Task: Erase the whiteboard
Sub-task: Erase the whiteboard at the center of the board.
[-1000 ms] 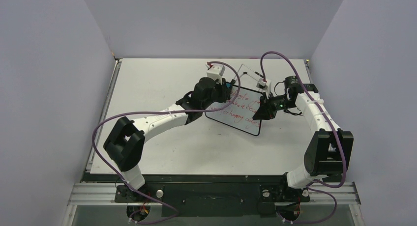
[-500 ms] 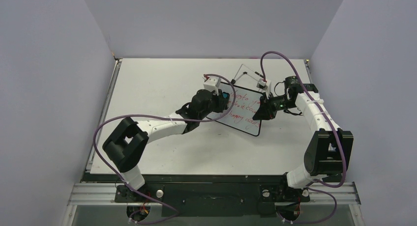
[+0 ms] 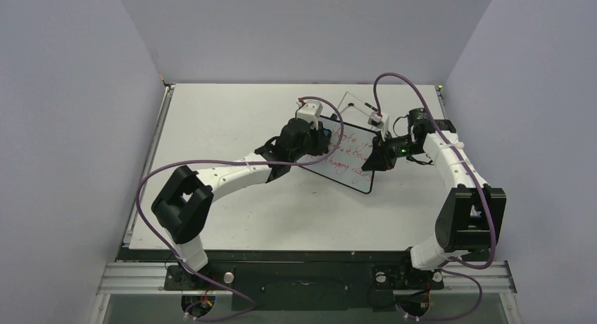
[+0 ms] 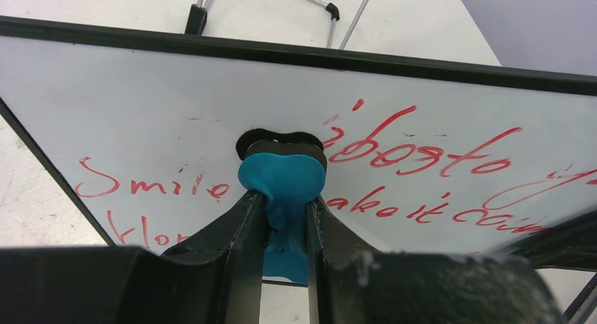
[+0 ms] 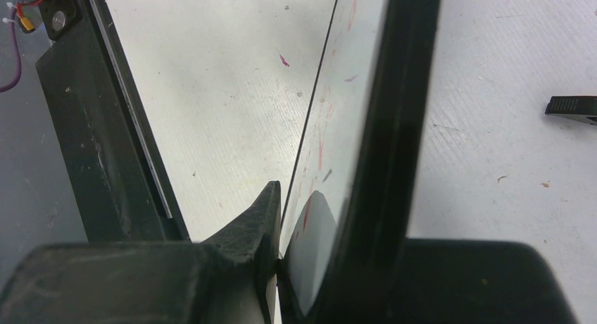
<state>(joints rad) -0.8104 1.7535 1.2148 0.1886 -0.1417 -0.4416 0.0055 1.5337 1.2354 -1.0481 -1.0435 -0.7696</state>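
Left gripper [image 4: 281, 204] clenched the blue eraser [image 4: 281, 175], pressed against the whiteboard [image 4: 141, 98] face amid red writing [image 4: 394, 137]; right gripper [image 5: 317, 211] clamped the whiteboard's edge between its jaws.

Robot lab test cell; plain lilac walls [image 3: 70, 91] box in white table [image 3: 225, 116]; two arms [image 3: 232, 172] bolted to metal rail [image 3: 134, 278] at edge; purple cables [image 3: 391, 75] loose

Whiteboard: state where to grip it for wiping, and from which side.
Grip the whiteboard by its right edge, edge-on from the right, as the right gripper does. It is a thin flat panel, and that side leaves the red writing free for the blue eraser in the left gripper.
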